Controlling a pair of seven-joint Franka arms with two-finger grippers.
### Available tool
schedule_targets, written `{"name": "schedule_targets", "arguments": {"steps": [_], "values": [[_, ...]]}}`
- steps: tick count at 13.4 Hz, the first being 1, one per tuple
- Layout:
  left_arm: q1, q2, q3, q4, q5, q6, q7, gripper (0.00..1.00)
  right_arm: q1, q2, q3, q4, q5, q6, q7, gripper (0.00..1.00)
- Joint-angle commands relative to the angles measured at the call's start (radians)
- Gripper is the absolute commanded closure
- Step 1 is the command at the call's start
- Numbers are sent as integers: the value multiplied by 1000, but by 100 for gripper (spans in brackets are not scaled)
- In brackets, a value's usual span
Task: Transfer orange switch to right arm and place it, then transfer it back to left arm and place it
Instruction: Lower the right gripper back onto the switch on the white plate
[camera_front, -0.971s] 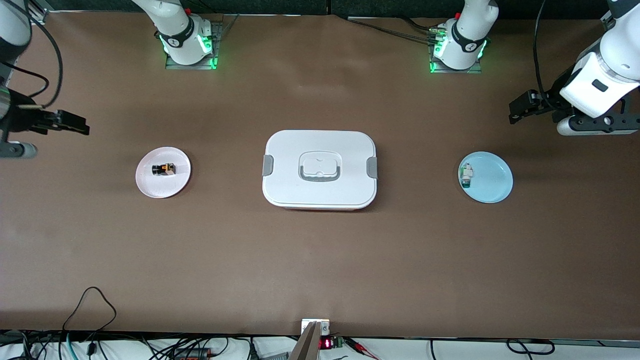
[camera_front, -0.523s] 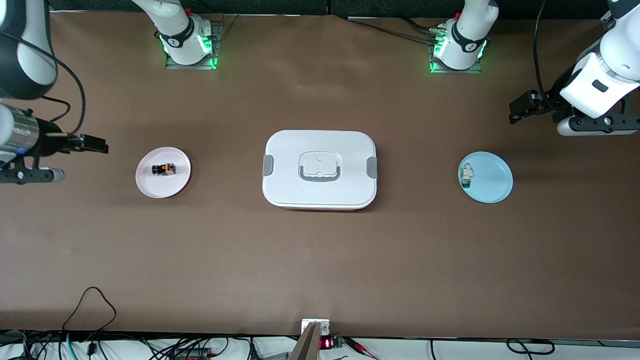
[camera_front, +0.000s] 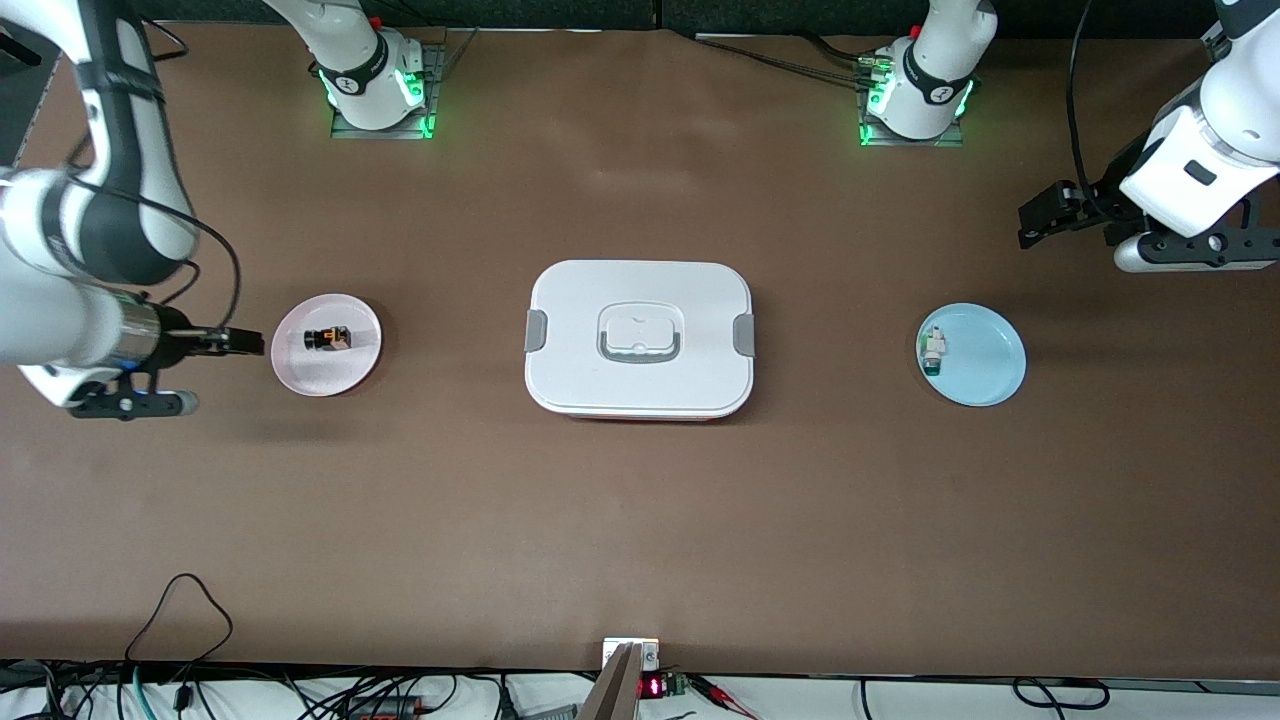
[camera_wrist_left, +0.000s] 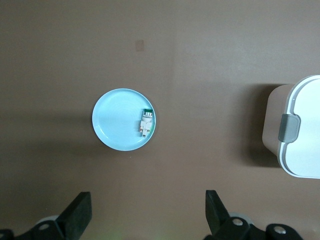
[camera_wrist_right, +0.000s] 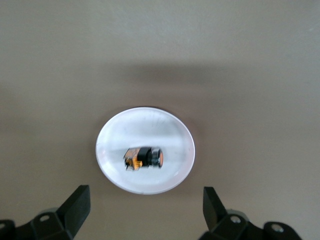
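The right hand (camera_front: 245, 341) hangs spread and empty, just beside the pink plate (camera_front: 300, 375) toward the right arm's end of the box (camera_front: 640, 338). The orange switch (camera_front: 328, 339) lies on that plate. The left hand (camera_front: 1035, 222), also spread and empty, waits over the brown bench (camera_front: 640, 520) near the blue plate (camera_front: 985, 375), which carries a white-and-green component (camera_front: 932, 351).

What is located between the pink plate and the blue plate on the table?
In the front view, the box stands between the pink plate and the blue plate; bare table lies on each side of it.
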Motion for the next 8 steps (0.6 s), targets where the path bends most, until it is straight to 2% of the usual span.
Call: {"name": "schedule_targets", "arguments": {"steps": [1,4,8], "values": [[2,5,3,18,-12,-10,13,0,-6,-72,4,-241,-7,200,1,0],[4,5,3,18,-12,-10,13,0,14,-73,8,-336,-11,331,3,0],[5,5,3,18,-12,-10,13,0,63,-57,10,-387,-42,423,0,0]]}}
